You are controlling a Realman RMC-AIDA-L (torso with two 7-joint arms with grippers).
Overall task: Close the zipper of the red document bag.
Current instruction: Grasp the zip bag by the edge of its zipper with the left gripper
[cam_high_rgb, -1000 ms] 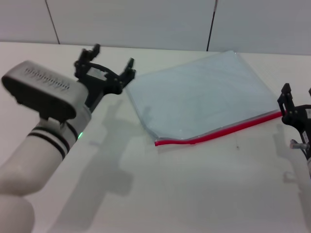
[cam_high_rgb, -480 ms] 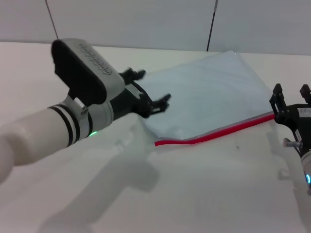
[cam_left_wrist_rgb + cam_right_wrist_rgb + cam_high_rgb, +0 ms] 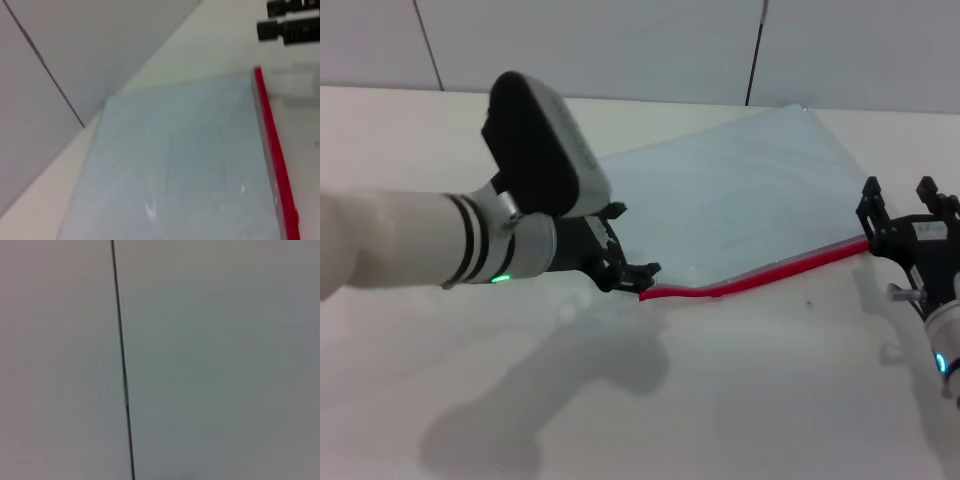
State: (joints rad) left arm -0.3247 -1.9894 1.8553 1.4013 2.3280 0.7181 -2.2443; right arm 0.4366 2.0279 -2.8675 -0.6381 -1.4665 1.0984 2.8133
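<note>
The red document bag (image 3: 740,195) lies flat on the white table, a pale translucent pouch turned at an angle. Its zipper (image 3: 760,276) runs as a red strip along the near long edge. My left gripper (image 3: 632,242) hangs open at the bag's near left corner, just above the zipper's left end. My right gripper (image 3: 898,192) stands open beside the zipper's right end, not touching it. The left wrist view looks along the bag (image 3: 175,165) and its zipper (image 3: 272,150), with the right gripper (image 3: 290,22) far off. The right wrist view shows no bag.
The white table (image 3: 720,400) stretches bare in front of the bag. A grey panelled wall (image 3: 620,40) with dark seams (image 3: 122,365) rises behind the table's far edge. My left forearm (image 3: 410,240) reaches in across the left side.
My left arm has swung from the bag's far left corner down to its near left corner, by the zipper's end. The right gripper has crept left toward the zipper's right end.
</note>
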